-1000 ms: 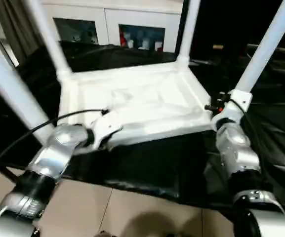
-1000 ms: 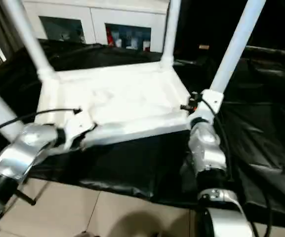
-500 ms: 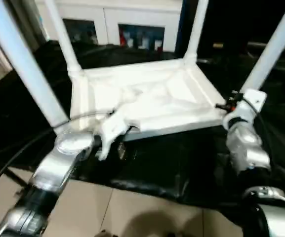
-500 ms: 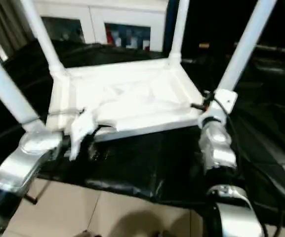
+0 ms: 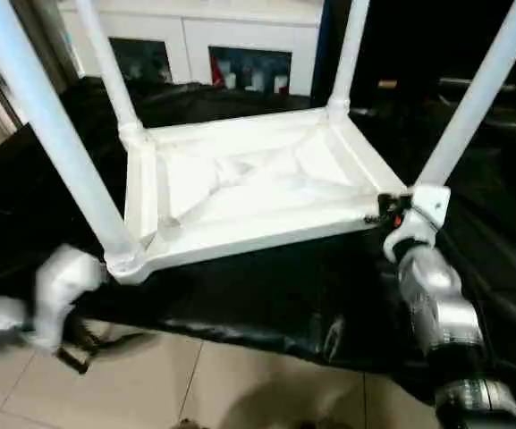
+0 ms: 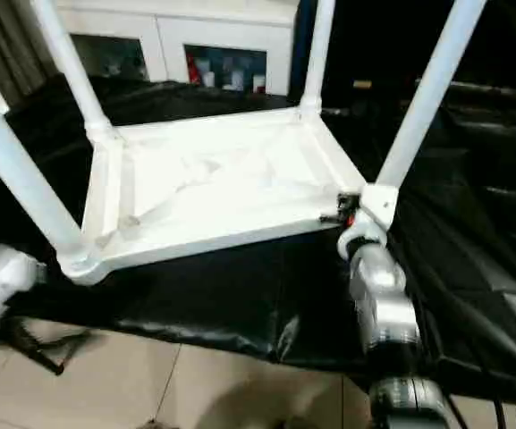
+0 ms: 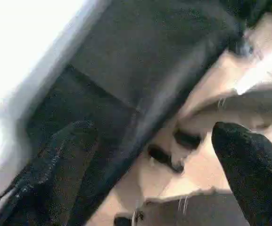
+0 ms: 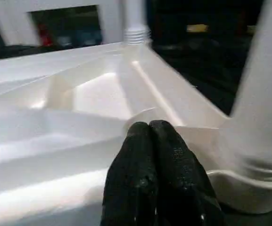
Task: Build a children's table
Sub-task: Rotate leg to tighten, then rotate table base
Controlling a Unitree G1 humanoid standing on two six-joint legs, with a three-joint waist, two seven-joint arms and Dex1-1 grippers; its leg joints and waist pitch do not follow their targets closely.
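Two tools in play. R. tool (image 8: 149, 141): black fingers pressed together, nothing between them, tips close to the near long edge of the upturned children's table (image 5: 240, 192), just beside its near-right corner socket. L. tool (image 7: 150, 155): fingers (image 7: 249, 165) spread wide, empty, held low off the table's near-left corner, over the tiled floor (image 5: 150, 384); silver forearm and white wrist housing blurred in the head views.

Table: all-white plastic, lying top-down w/ ribbed underside facing up, on a desk draped in black sheeting (image 5: 266, 295). Four tapered tube legs stand seated in the corner sockets and point upward: near-left leg (image 5: 52, 134), far-left leg (image 5: 105, 63), far-right leg (image 5: 351, 49), near-right leg (image 5: 477, 94). R. forearm (image 5: 432, 299), silver, rises from the lower right toward the near-right corner; white wrist block w/ a small red-and-black fitting sits right at the foot of the near-right leg.

Background: white cabinet (image 5: 195, 36) w/ glass doors behind the desk, small coloured items inside, too blurred to name. Black shape near the L. tool is its own fingers in front of a black stand leg.
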